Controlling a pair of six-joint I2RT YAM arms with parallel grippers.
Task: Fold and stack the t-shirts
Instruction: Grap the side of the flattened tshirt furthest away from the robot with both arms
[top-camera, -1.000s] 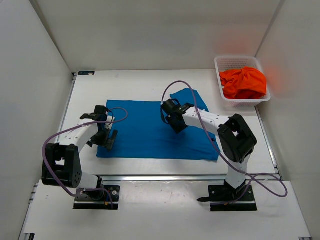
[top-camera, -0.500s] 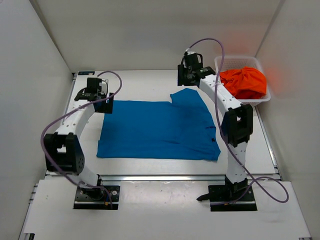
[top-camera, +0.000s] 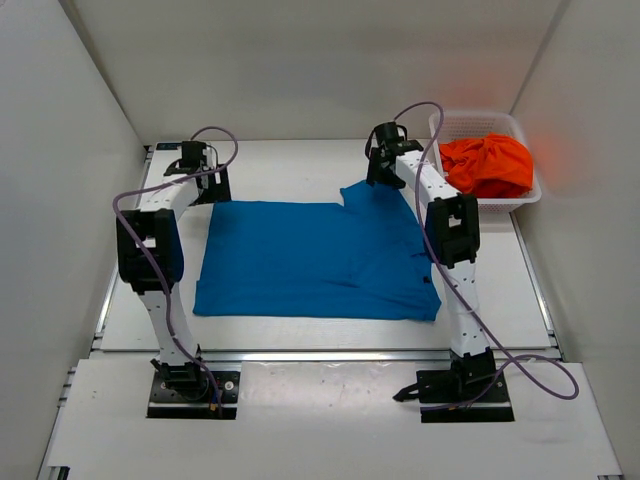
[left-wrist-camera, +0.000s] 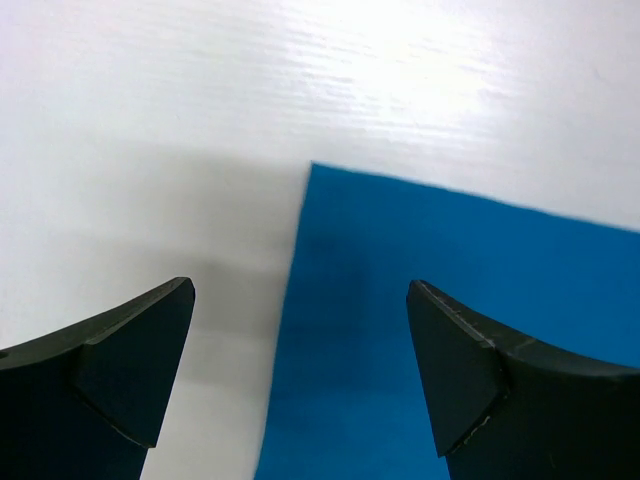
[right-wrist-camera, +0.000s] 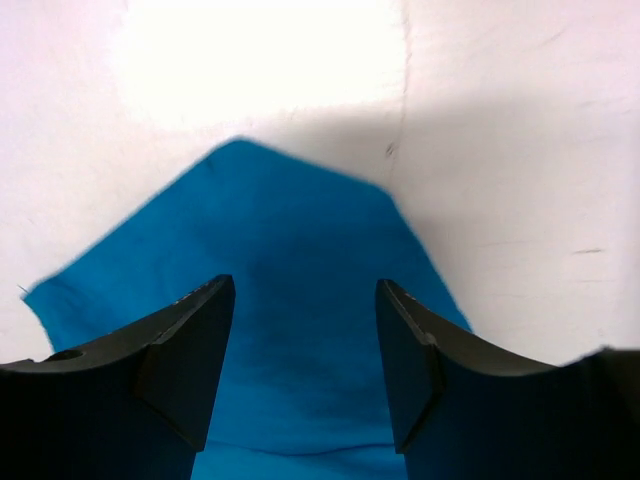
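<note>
I have one shirt spread on the middle of the table; a basket at the far right corner holds another shirt; my left gripper is over the spread shirt's far left corner, my right gripper over its far right sleeve.

No readable text anywhere, no legible labels, brands, numbers or signs, in the overhead view or either wrist view
</note>
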